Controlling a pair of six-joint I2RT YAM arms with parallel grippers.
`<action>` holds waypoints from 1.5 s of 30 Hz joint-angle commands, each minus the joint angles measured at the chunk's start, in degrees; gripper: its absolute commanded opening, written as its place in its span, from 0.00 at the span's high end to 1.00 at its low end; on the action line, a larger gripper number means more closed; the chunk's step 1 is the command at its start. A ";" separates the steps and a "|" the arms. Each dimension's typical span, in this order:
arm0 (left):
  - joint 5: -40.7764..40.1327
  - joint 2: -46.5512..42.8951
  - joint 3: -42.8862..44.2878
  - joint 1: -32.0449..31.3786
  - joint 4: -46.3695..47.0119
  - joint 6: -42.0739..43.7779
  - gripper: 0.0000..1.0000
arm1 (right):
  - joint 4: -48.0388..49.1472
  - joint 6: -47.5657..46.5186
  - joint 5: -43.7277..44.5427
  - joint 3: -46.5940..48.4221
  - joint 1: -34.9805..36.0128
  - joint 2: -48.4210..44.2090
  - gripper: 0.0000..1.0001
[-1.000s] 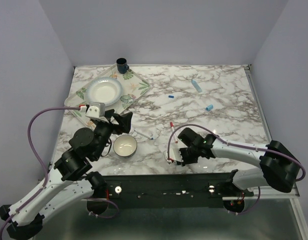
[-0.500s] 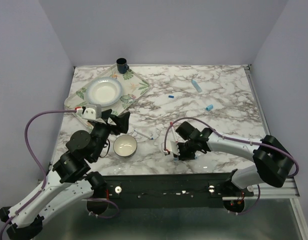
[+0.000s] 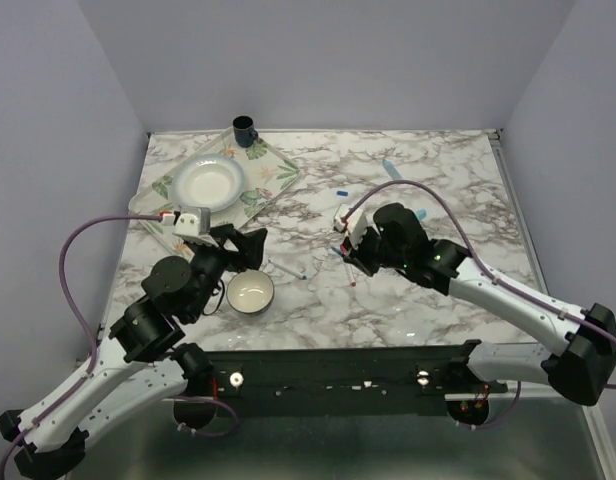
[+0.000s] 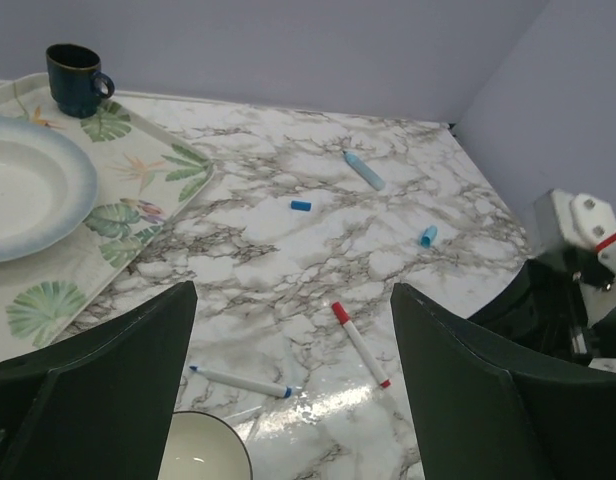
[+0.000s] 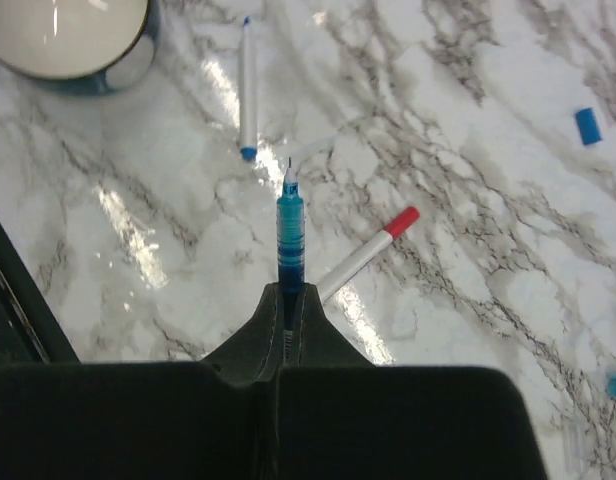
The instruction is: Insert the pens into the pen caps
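Note:
My right gripper [image 5: 291, 300] is shut on a slim translucent blue pen [image 5: 291, 235] with a white tip, held above the table over the red-ended white pen [image 5: 363, 258]; the gripper also shows in the top view [image 3: 345, 251]. The blue-ended white pen [image 4: 238, 381] lies next to the red-ended pen [image 4: 360, 345]. The thicker light blue pen [image 4: 364, 170] lies far back. A dark blue cap [image 4: 301, 205] and a light blue cap [image 4: 427, 235] lie loose beyond the pens. No separate red cap shows. My left gripper [image 4: 293, 400] is open and empty above the table.
A small white bowl [image 3: 250, 291] stands by the left gripper [image 3: 243, 243]. A leaf-patterned tray [image 3: 273, 172] at the back left holds a white plate [image 3: 209, 181] and a dark mug [image 3: 244, 129]. The table's right edge [image 3: 518, 215] has a metal rail.
My right arm has swung from the front edge up and back toward the middle of the table, with the slim blue pen in its jaws. The left arm has barely moved.

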 commanded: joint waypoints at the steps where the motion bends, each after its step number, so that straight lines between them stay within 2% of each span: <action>1: 5.32 0.32 0.92 0.15 -2.14 -3.71 0.15 | 9.53 15.92 8.07 1.09 -0.42 -5.78 0.99; 6: 12.01 1.28 1.44 0.15 -1.71 -4.77 0.17 | 16.85 27.60 4.92 -1.46 -0.42 -12.90 0.99; 12: 23.96 6.55 3.90 0.07 1.81 -4.42 0.20 | 20.45 31.40 -6.94 -2.78 -0.34 -14.93 0.99; 18: 33.09 10.95 6.28 0.15 6.38 -5.47 0.25 | 27.48 37.62 -7.67 -6.56 -0.34 -17.30 0.99; 22: 37.93 12.53 5.05 0.07 9.28 -5.38 0.25 | 33.80 43.08 -4.86 -8.58 -0.34 -18.71 0.99; 30: 42.07 16.57 6.19 0.06 9.63 -6.17 0.24 | 40.93 50.38 -7.23 -10.16 -0.25 -19.24 0.99; 37: 45.58 18.86 6.02 0.15 14.62 -9.42 0.24 | 49.71 54.16 -6.08 -13.76 -0.16 -20.03 0.99; 45: 50.34 20.62 4.70 0.15 20.79 -15.23 0.24 | 49.81 53.20 -5.03 -14.65 0.19 -20.03 0.99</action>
